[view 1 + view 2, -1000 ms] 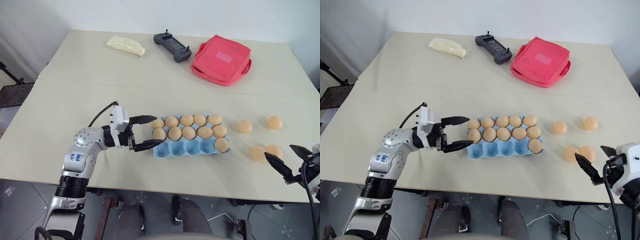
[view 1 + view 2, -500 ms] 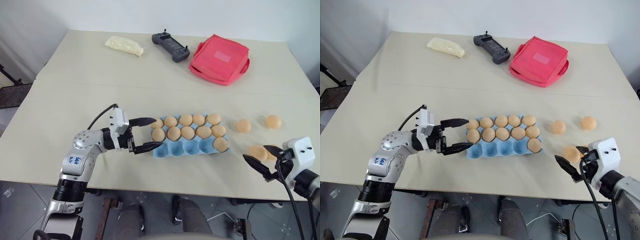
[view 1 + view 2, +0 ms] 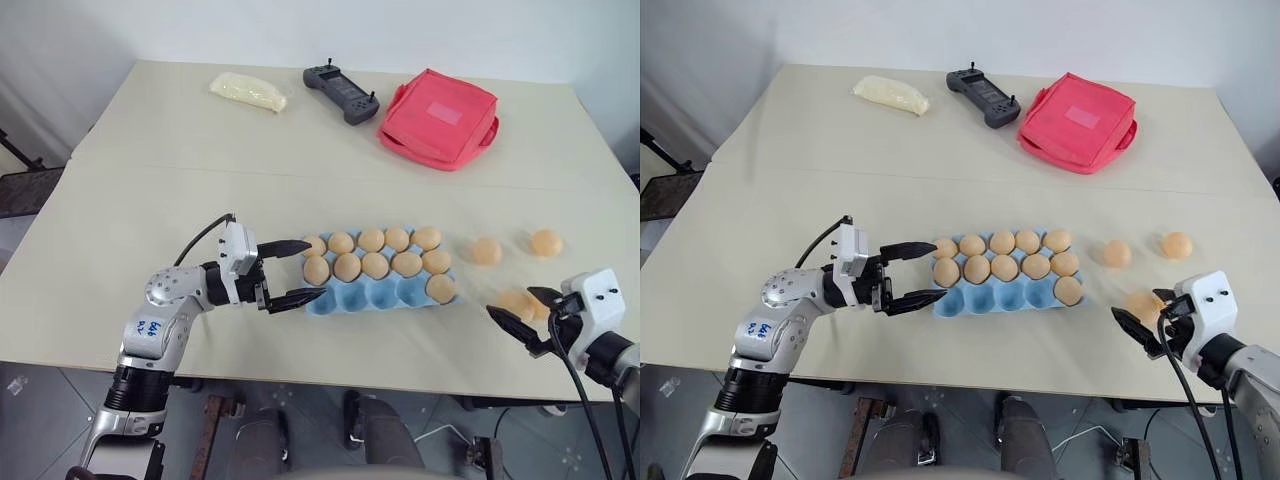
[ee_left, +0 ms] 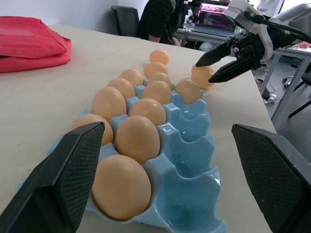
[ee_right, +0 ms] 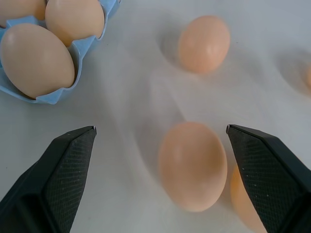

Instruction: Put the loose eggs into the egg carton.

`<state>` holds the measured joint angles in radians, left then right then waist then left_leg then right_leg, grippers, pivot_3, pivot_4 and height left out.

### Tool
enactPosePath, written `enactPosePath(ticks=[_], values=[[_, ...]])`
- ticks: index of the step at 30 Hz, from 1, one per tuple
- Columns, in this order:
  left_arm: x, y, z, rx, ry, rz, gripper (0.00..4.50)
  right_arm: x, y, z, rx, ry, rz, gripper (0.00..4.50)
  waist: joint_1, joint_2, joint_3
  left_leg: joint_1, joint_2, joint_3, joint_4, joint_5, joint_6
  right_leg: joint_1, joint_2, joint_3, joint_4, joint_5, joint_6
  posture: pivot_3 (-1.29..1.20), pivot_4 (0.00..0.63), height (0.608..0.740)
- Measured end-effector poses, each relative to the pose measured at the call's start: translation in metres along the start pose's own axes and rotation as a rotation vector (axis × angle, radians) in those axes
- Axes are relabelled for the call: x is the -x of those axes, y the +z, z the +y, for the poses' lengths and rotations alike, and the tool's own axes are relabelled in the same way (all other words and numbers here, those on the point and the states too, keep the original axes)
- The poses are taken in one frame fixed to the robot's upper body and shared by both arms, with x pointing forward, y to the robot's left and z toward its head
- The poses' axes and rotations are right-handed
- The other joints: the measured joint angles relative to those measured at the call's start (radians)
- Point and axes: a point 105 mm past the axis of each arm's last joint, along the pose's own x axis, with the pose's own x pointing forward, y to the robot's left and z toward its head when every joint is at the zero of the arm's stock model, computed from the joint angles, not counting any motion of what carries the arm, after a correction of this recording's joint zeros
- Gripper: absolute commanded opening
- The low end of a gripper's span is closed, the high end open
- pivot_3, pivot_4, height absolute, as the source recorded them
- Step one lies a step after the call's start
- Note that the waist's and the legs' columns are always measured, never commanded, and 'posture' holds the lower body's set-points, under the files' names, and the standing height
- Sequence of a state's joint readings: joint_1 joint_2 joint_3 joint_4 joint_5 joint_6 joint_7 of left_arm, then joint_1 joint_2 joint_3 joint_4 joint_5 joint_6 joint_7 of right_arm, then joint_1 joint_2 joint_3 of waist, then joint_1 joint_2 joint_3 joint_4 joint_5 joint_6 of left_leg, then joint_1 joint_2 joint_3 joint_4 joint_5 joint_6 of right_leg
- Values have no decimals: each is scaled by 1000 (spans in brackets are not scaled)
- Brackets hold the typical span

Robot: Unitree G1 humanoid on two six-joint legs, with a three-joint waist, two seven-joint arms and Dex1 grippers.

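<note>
The light blue egg carton (image 3: 368, 295) lies near the table's front middle. Its back and middle rows are full of tan eggs, and one more egg (image 3: 441, 288) sits at the right end of the front row. Loose eggs lie to its right: one (image 3: 487, 250), a farther one (image 3: 546, 242), and a near one (image 5: 193, 165) with another partly hidden behind it. My right gripper (image 3: 512, 302) is open, its fingers either side of that near egg without closing on it. My left gripper (image 3: 316, 268) stands open and level at the carton's left end, holding nothing.
At the table's far side lie a red padded bag (image 3: 440, 105), a black controller (image 3: 343, 93) and a pale pouch (image 3: 248, 90). The table's front edge runs just below both grippers. The left wrist view shows a seated person (image 4: 158, 19) and desks beyond the table.
My right gripper has come in from the right edge toward the nearest loose eggs and now straddles one. The left gripper and the carton have stayed put.
</note>
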<state>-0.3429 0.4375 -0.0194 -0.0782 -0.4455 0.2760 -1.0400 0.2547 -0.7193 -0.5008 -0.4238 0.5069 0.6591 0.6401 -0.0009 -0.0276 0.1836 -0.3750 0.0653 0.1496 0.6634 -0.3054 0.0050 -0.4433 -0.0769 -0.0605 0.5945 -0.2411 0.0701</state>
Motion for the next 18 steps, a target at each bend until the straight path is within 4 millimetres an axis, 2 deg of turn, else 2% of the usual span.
enactPosePath(ticks=[18], values=[[0,0,0,0,3,0,4466,-7,-7,8,-14,37,33,4500,0,0,0,0,0,0,0,0,0,0,0,0,0,0,0,0,150,740]])
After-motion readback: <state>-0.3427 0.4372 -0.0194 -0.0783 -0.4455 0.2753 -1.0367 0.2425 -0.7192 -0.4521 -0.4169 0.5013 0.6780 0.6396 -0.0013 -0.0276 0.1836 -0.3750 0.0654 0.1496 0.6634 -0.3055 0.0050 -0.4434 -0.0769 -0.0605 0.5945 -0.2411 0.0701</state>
